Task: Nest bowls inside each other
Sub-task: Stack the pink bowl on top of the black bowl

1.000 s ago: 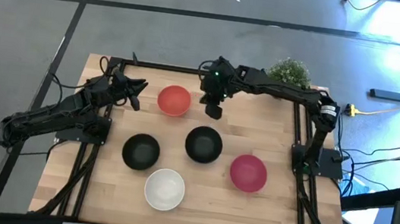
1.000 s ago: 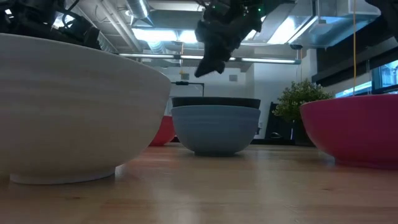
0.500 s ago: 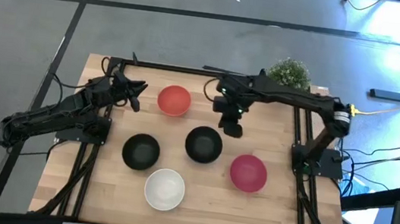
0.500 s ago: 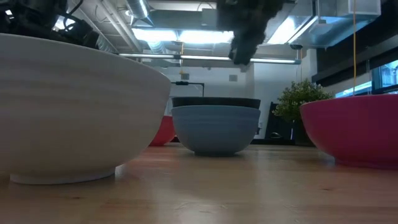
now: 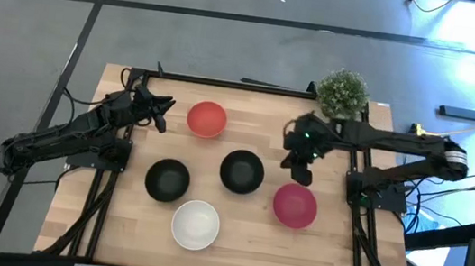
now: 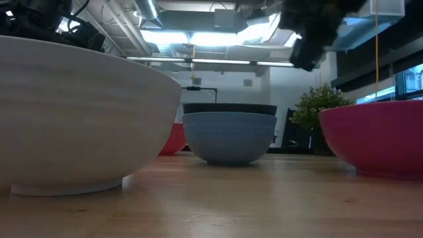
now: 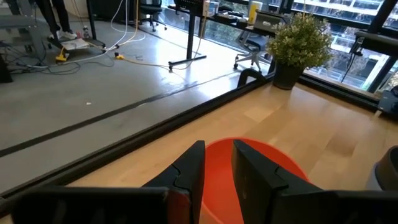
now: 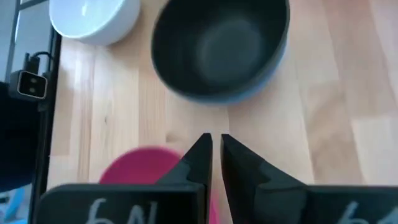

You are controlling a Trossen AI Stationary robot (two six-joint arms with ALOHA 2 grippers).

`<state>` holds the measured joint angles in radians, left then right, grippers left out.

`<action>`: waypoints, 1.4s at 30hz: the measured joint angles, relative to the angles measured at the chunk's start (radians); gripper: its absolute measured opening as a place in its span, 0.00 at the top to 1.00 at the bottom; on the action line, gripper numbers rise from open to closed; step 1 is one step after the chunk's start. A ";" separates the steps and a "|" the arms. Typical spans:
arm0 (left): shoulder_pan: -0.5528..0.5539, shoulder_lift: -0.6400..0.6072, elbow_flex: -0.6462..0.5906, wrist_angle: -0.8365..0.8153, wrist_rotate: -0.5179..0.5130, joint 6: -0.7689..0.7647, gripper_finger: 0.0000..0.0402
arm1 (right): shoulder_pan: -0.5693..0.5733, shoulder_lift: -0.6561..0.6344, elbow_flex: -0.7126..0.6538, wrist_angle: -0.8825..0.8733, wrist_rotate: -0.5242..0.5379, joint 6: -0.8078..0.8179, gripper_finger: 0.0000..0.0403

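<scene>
Five bowls show in the high view, all standing on their bases: red [image 5: 207, 118], black [image 5: 167, 180], white [image 5: 196, 224], magenta [image 5: 295, 205], and a second black bowl [image 5: 242, 172]. That one sits nested in the blue bowl [image 6: 229, 139], whose wall shows in the low view. My right gripper [image 5: 301, 171] hovers above the table between this stack and the magenta bowl, its fingers almost together and holding nothing. My left gripper [image 5: 158, 112] waits left of the red bowl [image 7: 261, 168], slightly open and empty.
A small green potted plant [image 5: 343, 92] stands at the far right corner of the wooden table [image 5: 332, 254]. A black frame rail [image 5: 225, 82] runs along the far edge. Bare wood lies near the right and near edges.
My right gripper has swung from the far middle of the table, beside the red bowl, toward the right and near edges. It now stands between the black-in-blue stack and the magenta bowl. All the bowls have stayed in place.
</scene>
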<state>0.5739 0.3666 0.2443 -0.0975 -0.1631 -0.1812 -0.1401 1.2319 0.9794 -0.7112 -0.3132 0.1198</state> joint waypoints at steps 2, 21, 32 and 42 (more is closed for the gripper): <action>0.000 0.000 0.000 0.000 0.000 -0.001 0.82 | 0.018 -0.042 -0.052 0.010 0.005 0.038 0.91; 0.000 0.000 0.000 0.005 0.000 -0.070 0.82 | 0.126 -0.267 -0.335 0.199 0.048 0.290 0.91; 0.000 0.000 0.000 0.005 0.000 -0.083 0.82 | 0.124 -0.267 -0.410 0.153 0.215 0.278 0.90; 0.000 0.000 0.000 0.005 0.000 -0.105 0.82 | 0.123 -0.266 -0.420 0.148 0.196 0.324 0.71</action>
<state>0.5735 0.3664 0.2443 -0.0925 -0.1631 -0.2863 -0.0166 0.9657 0.5598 -0.5636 -0.1173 0.4435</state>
